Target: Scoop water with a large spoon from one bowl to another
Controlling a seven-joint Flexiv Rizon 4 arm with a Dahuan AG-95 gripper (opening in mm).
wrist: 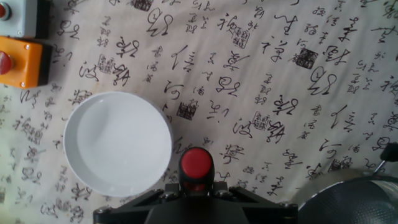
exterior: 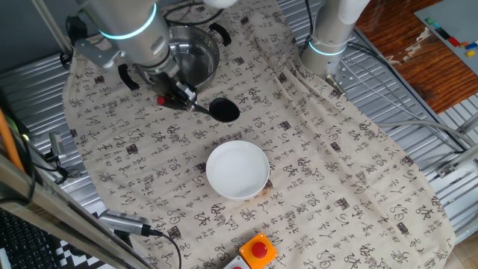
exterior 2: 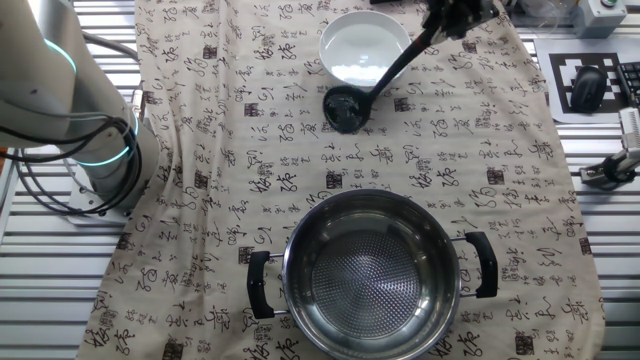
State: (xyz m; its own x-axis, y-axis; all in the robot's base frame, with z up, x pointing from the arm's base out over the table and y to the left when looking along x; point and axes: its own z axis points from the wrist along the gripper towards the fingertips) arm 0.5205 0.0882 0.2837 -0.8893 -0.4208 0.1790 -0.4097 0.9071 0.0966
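My gripper (exterior: 175,96) is shut on the black ladle's handle near its red end (wrist: 196,163). The ladle (exterior: 223,110) hangs with its round scoop over the cloth, between the white bowl and the steel pot; the other fixed view shows the scoop (exterior 2: 345,108) just beside the bowl's rim. The white bowl (exterior: 237,169) sits mid-table with water in it, also in the other fixed view (exterior 2: 365,47) and the hand view (wrist: 118,143). The steel pot (exterior 2: 370,272) with two black handles stands behind my gripper in one fixed view (exterior: 193,56). Whether the scoop holds water cannot be told.
A cloth printed with calligraphy (exterior: 336,164) covers the table. An orange box with a red button (exterior: 258,250) sits at the front edge near the bowl, also in the hand view (wrist: 18,61). A second arm's base (exterior: 328,41) stands at the back right.
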